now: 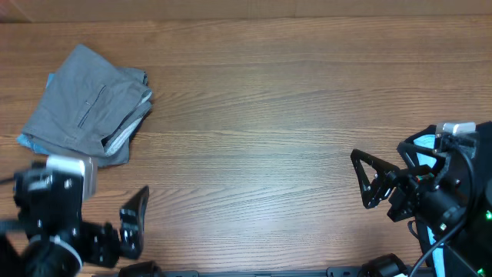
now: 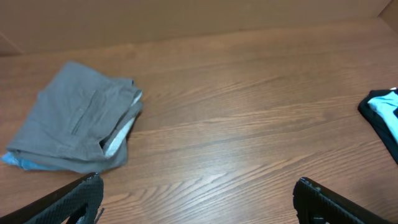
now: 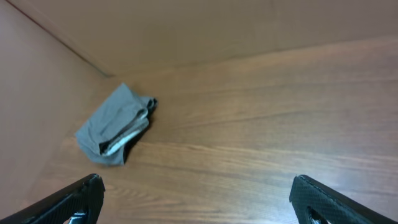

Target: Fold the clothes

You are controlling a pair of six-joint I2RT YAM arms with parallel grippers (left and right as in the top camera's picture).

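The clothes, a pair of grey shorts [image 1: 88, 104], lie folded in a compact bundle at the table's far left, slit pocket facing up and the paler inner waistband showing at the right edge. The left wrist view has the shorts [image 2: 78, 118] ahead and to the left, and the right wrist view has the shorts [image 3: 115, 127] far off by the wall. My left gripper [image 1: 132, 221] is open near the front edge, below the bundle and apart from it. My right gripper [image 1: 361, 178] is open at the far right. Both hold nothing, as do the left gripper [image 2: 198, 190] and right gripper [image 3: 198, 190] in their wrist views.
A sliver of light-blue fabric [image 1: 28, 141] pokes out from under the bundle's lower left corner. A black and light-blue garment [image 2: 382, 115] lies at the right edge of the left wrist view. Bare wooden tabletop [image 1: 261, 138] stretches between the arms.
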